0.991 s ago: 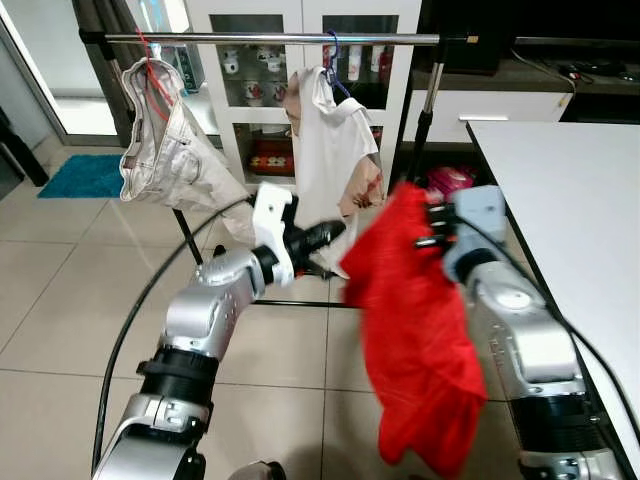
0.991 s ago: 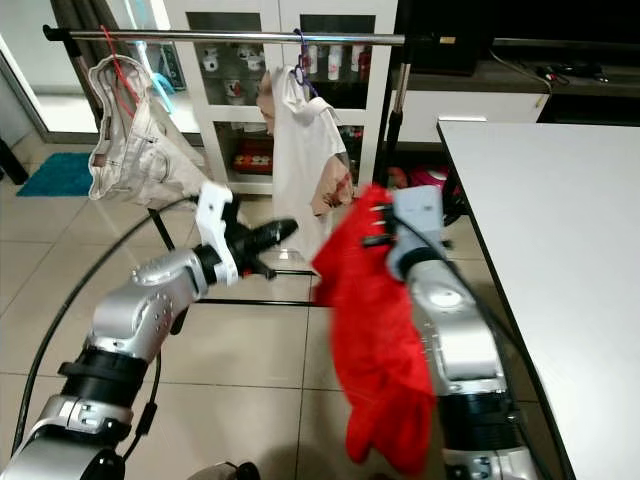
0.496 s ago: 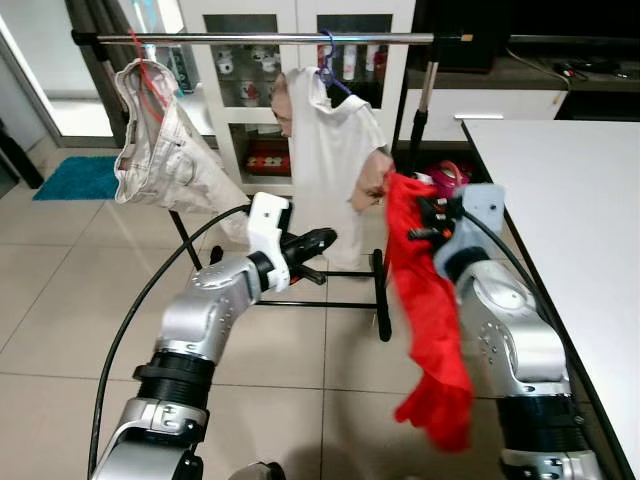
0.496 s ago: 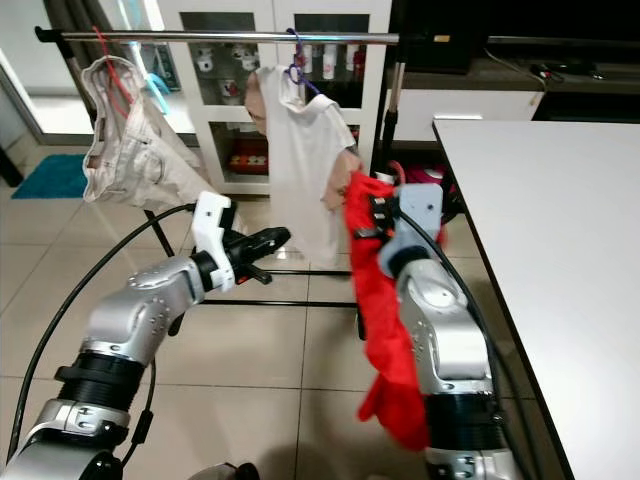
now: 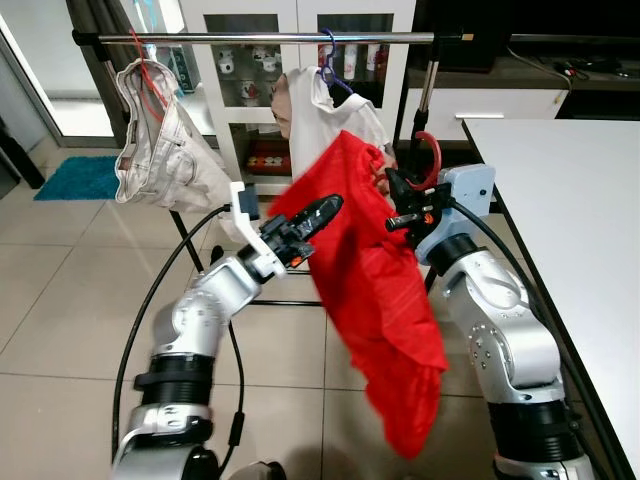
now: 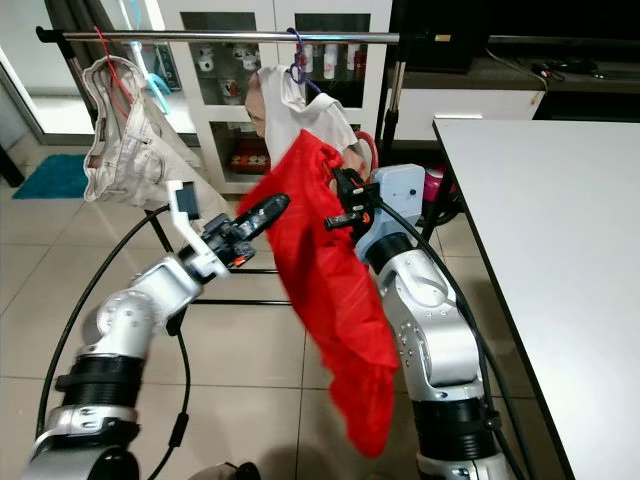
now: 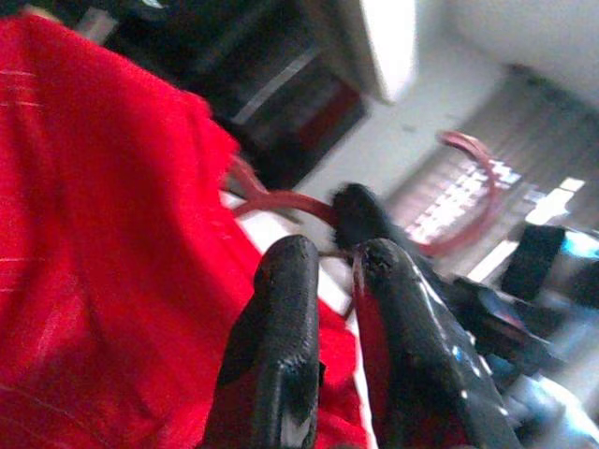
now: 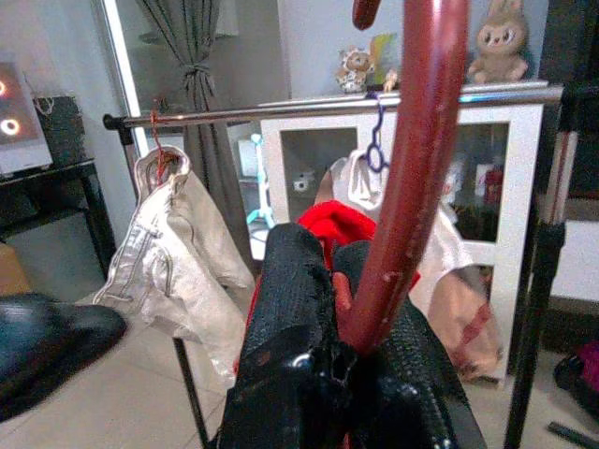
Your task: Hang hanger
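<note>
In the left eye view, the right gripper (image 5: 402, 205) was clamped on the neck of the red plastic hanger (image 5: 428, 160), whose hook stood up below the right end of the chrome clothes rail (image 5: 270, 38), not yet over it. The red cloth garment (image 5: 375, 290) had swung leftward since half a second earlier, when it hung straight down; I judged this as a lift toward the rail. The left gripper (image 5: 315, 215), fingers near together, was now in front of the cloth, still apart from it.

In the right eye view, the white shirt (image 6: 305, 120) and beige trousers (image 6: 130, 150) hung on the rail as before.

In the left wrist view, its fingers (image 7: 281, 355) sat almost closed beside the hanger.

In the right wrist view, the hanger's neck (image 8: 412, 187) ran between the pinching fingers.
</note>
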### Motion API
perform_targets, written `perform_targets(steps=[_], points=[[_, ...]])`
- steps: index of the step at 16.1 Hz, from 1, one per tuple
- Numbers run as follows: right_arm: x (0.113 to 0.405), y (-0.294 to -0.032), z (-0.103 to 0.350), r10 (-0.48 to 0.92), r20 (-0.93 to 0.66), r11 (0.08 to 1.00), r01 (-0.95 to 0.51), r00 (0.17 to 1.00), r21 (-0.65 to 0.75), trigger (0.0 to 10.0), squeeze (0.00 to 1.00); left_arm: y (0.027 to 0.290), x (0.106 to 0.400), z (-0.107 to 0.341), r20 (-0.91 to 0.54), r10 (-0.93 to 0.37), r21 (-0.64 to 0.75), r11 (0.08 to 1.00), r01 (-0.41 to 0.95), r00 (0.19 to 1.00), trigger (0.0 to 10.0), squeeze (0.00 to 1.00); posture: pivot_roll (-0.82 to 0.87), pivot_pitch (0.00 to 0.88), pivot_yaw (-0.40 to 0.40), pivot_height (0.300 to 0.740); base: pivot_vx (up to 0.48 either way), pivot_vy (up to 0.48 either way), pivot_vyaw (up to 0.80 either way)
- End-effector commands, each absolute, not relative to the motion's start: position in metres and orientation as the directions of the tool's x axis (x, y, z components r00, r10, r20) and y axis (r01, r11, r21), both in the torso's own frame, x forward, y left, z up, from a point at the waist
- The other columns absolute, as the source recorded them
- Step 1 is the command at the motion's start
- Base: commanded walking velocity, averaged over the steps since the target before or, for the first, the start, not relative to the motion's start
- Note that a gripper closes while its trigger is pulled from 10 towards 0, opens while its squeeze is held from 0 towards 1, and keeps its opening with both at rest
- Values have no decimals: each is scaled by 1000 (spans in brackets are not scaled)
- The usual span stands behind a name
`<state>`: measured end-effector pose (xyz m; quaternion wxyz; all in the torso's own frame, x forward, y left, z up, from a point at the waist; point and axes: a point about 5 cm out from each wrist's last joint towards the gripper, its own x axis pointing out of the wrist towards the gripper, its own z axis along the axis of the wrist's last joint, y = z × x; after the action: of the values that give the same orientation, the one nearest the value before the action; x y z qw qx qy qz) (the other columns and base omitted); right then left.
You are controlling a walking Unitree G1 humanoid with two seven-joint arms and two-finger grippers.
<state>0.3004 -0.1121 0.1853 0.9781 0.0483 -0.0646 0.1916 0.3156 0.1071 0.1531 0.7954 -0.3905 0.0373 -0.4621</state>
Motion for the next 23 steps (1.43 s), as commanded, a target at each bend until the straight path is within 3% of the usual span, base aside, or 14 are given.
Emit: perform_targets(steps=[1, 3, 6, 7, 8, 9, 12, 14, 16, 19, 20, 21, 22, 23], points=[[297, -107, 198, 389, 203, 913, -406, 898, 43, 0, 0, 109, 313, 157, 320, -775, -645, 243, 725, 545, 10000, 1000, -194, 0, 83, 740, 0, 0, 0], [296, -103, 204, 411, 229, 905, -425, 882, 13, 0, 0, 117, 317, 156, 289, -784, -621, 284, 731, 550, 10000, 1000, -192, 0, 86, 740, 0, 0, 0], [294, -98, 206, 435, 235, 894, -447, 869, -3, 0, 0, 129, 328, 150, 160, -783, -536, 443, 719, 601, 10000, 1000, -185, 0, 93, 740, 0, 0, 0], [292, -96, 206, 449, 234, 887, -461, 862, -4, 0, 0, 131, 329, 149, 135, -789, -521, 458, 720, 599, 10000, 592, -187, 0, 96, 740, 0, 0, 0], [291, -95, 206, 453, 234, 885, -465, 860, -5, 0, 0, 131, 329, 148, 128, -792, -518, 460, 721, 597, 10000, 592, -187, 0, 96, 740, 0, 0, 0], [290, -93, 207, 467, 236, 879, -477, 852, -14, 0, 0, 131, 329, 149, 125, -798, -509, 459, 728, 590, 10000, 0, -188, 0, 98, 740, 0, 0, 0], [290, -91, 209, 480, 249, 872, -489, 841, -29, 0, 0, 127, 333, 153, 173, -801, -493, 433, 755, 573, 10000, 0, -184, 0, 97, 740, 0, 0, 0], [290, -90, 210, 488, 253, 868, -496, 835, -39, 0, 0, 130, 343, 158, 178, -751, -428, 523, 737, 636, 10000, 0, -185, 0, 98, 740, 0, 0, 0], [291, -89, 212, 497, 255, 863, -503, 829, -45, 0, 0, 129, 347, 161, 189, -732, -408, 548, 730, 655, 10000, 0, -182, 0, 90, 740, 0, 0, 0], [290, -85, 212, 521, 248, 850, -522, 817, -68, 0, 0, 115, 346, 156, 156, -794, -395, 495, 774, 587, 10000, 0, -186, 0, 82, 740, 0, 0, 0], [289, -83, 212, 529, 246, 845, -529, 812, -74, 0, 0, 113, 348, 153, 129, -795, -400, 505, 765, 592, 9020, 0, -190, 0, 84, 740, 0, 0, 0], [288, -82, 212, 537, 245, 841, -535, 807, -84, 0, 0, 111, 352, 149, 97, -788, -393, 531, 751, 608, 3490, 0, -193, 0, 84, 740, 0, 0, 0], [287, -81, 212, 542, 246, 838, -538, 804, -89, 0, 0, 110, 354, 148, 91, -785, -395, 536, 746, 613, 0, 0, -194, 0, 83, 740, 0, 0, 0], [286, -81, 213, 544, 248, 836, -541, 801, -90, 0, 0, 109, 355, 147, 91, -782, -397, 539, 743, 616, 0, 0, -195, 0, 84, 740, 0, 0, 0]])
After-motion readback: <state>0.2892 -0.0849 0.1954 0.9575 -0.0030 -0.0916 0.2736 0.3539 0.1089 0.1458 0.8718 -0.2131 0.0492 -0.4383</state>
